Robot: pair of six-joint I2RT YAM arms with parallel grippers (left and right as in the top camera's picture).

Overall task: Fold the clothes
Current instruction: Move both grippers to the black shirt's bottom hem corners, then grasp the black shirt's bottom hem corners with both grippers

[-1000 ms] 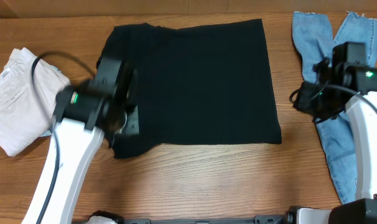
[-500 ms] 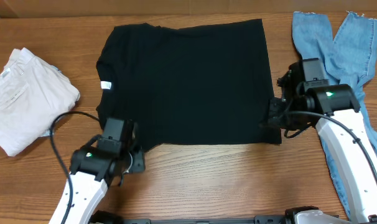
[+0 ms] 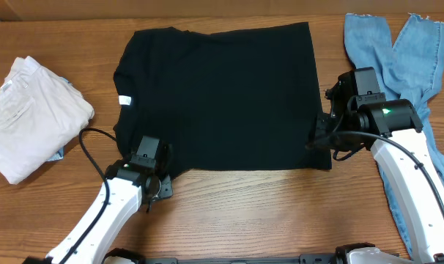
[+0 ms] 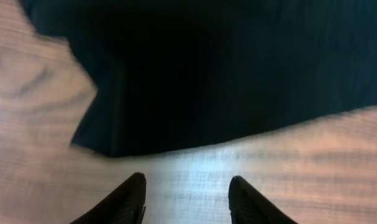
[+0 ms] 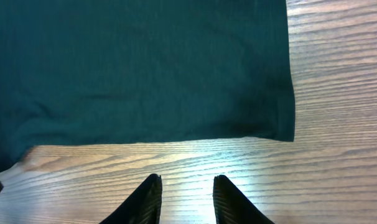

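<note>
My left end effector (image 4: 188, 182) is open and empty, with the black shirt (image 4: 207, 68) flat just ahead of its tips. My right end effector (image 5: 187, 180) is also open and empty above the worktop (image 5: 313, 174), the shirt's hem just ahead.

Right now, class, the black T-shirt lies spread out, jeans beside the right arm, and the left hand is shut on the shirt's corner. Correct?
No. The left hand is open, short of the corner of the black T-shirt, as the left wrist view shows. The shirt does lie spread out, with the jeans beside the right arm.
</note>
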